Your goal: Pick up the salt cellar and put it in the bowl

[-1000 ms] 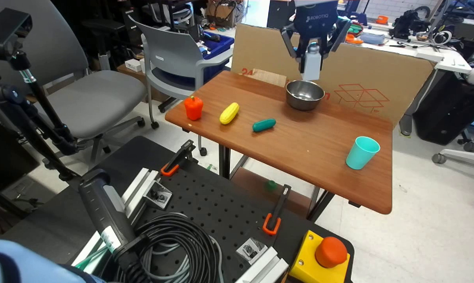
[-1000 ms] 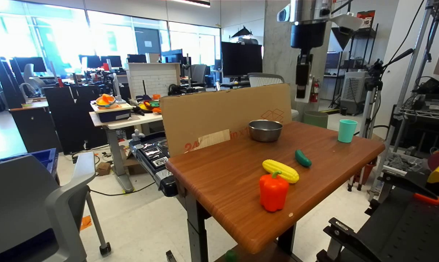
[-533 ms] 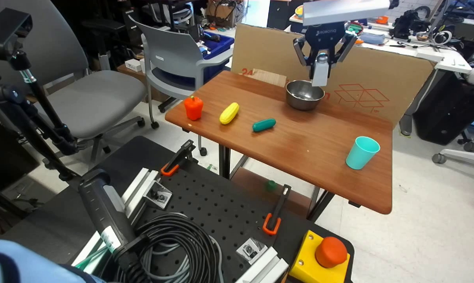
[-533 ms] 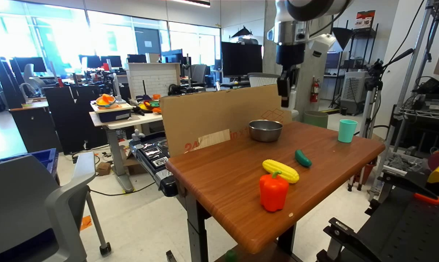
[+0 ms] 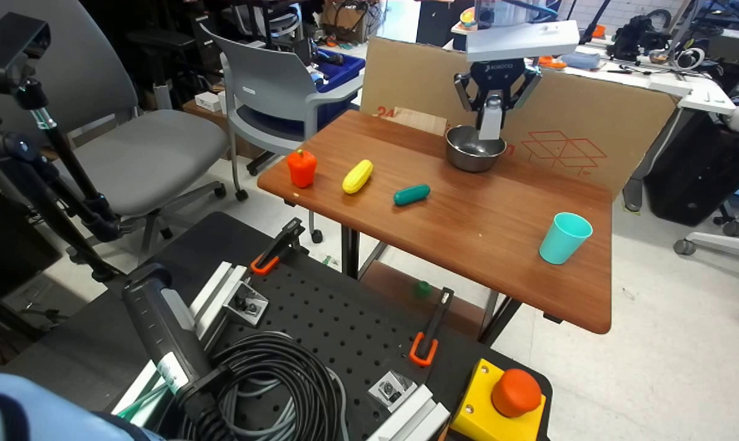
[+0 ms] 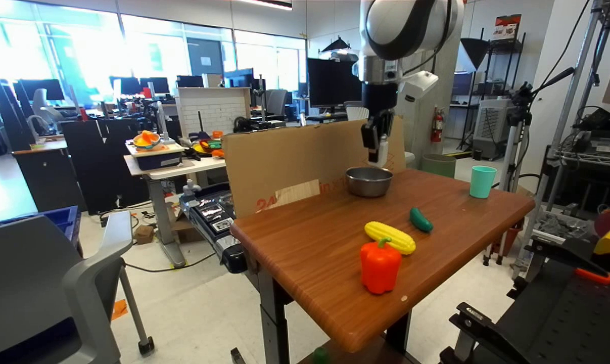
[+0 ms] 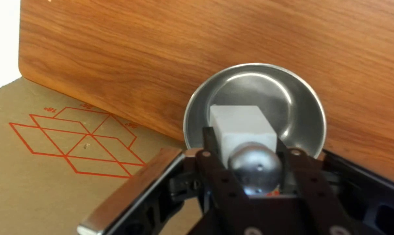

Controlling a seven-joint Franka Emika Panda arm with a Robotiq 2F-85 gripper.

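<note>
in an exterior view the gripper, clenched round the white salt shaker, had come down and across, so that the shaker's base now showed against the mouth of the metal bowl. in an exterior view the salt shaker had dropped in from off to the bowl's side and hung, leaning slightly, just over it. in the wrist view its base covered part of the bowl's inside, off centre, so the carrying seemed nearly done, with lowering and letting go still to come.
</note>
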